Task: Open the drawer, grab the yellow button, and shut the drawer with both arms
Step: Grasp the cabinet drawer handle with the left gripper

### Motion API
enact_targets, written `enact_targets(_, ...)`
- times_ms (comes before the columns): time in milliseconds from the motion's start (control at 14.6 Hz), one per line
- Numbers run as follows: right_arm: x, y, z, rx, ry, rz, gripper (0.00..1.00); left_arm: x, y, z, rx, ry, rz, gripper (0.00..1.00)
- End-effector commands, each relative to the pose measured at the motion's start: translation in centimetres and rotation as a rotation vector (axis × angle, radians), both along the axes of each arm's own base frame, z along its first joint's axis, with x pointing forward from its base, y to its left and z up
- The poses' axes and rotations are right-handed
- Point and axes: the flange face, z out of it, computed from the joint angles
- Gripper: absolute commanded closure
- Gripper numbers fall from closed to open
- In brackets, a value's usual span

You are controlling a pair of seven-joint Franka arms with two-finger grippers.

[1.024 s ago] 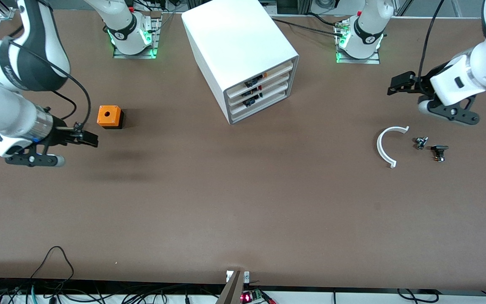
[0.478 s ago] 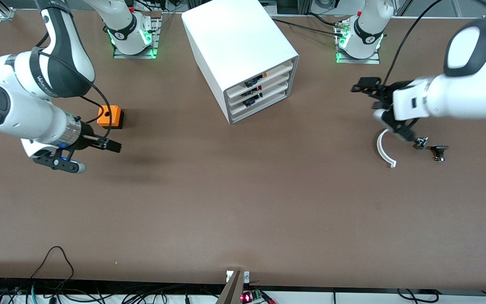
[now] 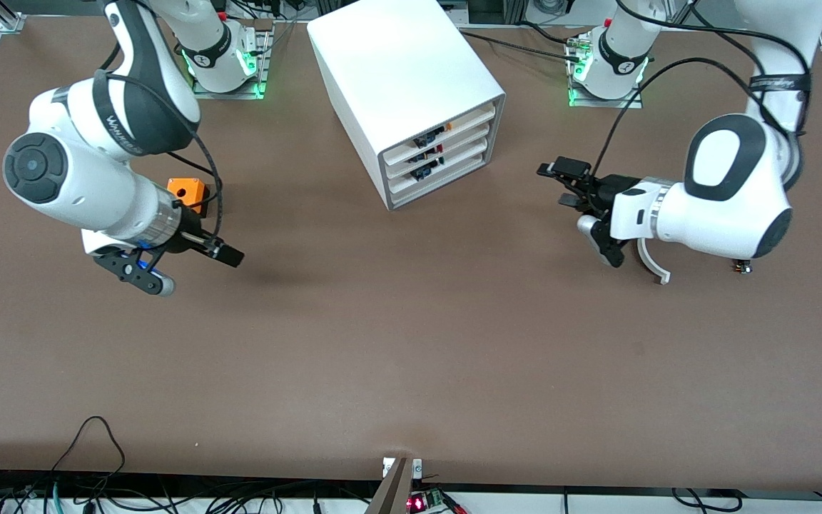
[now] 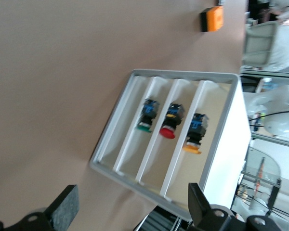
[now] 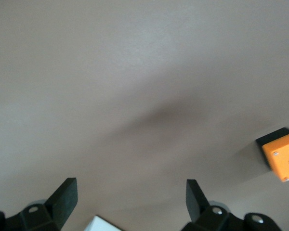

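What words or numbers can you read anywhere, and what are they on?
Black band of the right arm: white lettering, too small to read.
Black band of the left arm: white lettering, too small to read.
Cabinet, drawer, orange cube: no writing visible.

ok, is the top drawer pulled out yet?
No: in the front view the drawer sits flush in the white cabinet like the two below it, and neither the left gripper nor the right gripper touches it.
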Motion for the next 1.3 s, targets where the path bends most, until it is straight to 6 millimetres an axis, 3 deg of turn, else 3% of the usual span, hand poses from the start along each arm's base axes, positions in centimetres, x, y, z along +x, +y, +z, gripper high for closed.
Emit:
enact_targets(0, 1.3, 2.3, 0.9, 0.034, -0.005, -0.080, 0.00, -2.0, 0.1, -2.1, -0.118, -0.018, 0.015, 0.00)
enact_targets(205, 1.7, 4.0, 1.8, 0.089, 0.003, -0.164, 0.00, -5.0, 0.0, -5.5, -0.223, 0.016, 0.069, 0.00)
enact_targets(615, 1.7, 6.3, 4.1, 0.163, 0.011, -0.301, 0.00, -9.9, -2.0, -10.5, -0.383, 0.037, 0.151, 0.01)
enact_targets(888, 1.8, 8.0, 5.0, 0.213, 0.010, -0.361, 0.00, -12.3, -3.6, -12.3, -0.398, 0.062, 0.143, 0.11)
enact_targets(1229, 1.7, 9.6, 5.1, 0.252, 0.006, -0.401, 0.00, -14.6, -6.4, -13.1, -0.445, 0.086, 0.099, 0.29)
